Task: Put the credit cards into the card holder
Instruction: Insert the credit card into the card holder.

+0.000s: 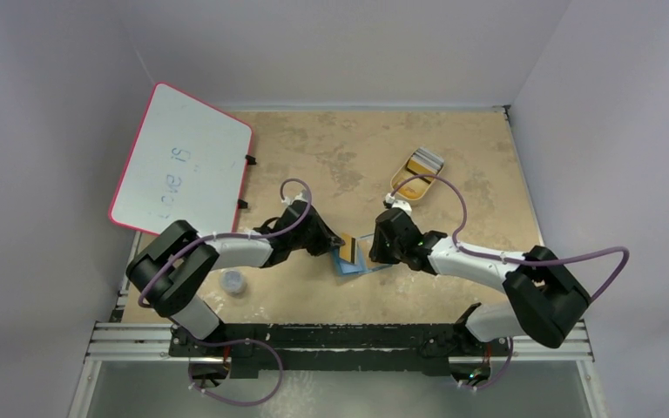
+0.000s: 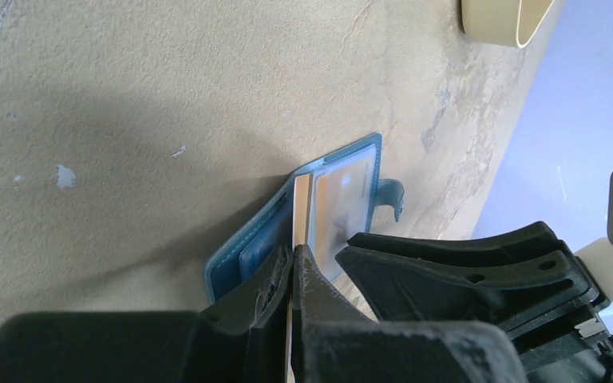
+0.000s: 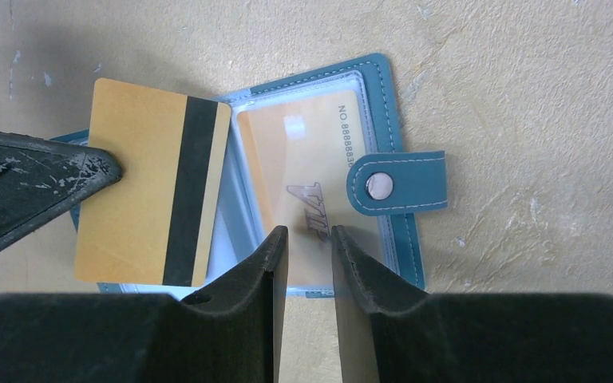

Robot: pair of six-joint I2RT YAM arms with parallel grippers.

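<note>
The blue card holder (image 1: 361, 264) lies open on the table between both arms. In the right wrist view its right clear pocket holds an orange credit card (image 3: 303, 159), and the snap strap (image 3: 399, 183) folds over that page. My left gripper (image 2: 297, 251) is shut on another orange credit card (image 3: 140, 199) with a dark stripe, held on edge over the holder's left page (image 2: 247, 255). My right gripper (image 3: 310, 235) stands narrowly open, its tips at the near edge of the right pocket, with nothing between them. More cards (image 1: 424, 162) lie in the tray.
A beige oval tray (image 1: 403, 181) sits at the back right. A pink-rimmed whiteboard (image 1: 183, 161) leans off the table's back left. A small clear cap (image 1: 233, 280) lies by the left arm. Walls close in on three sides.
</note>
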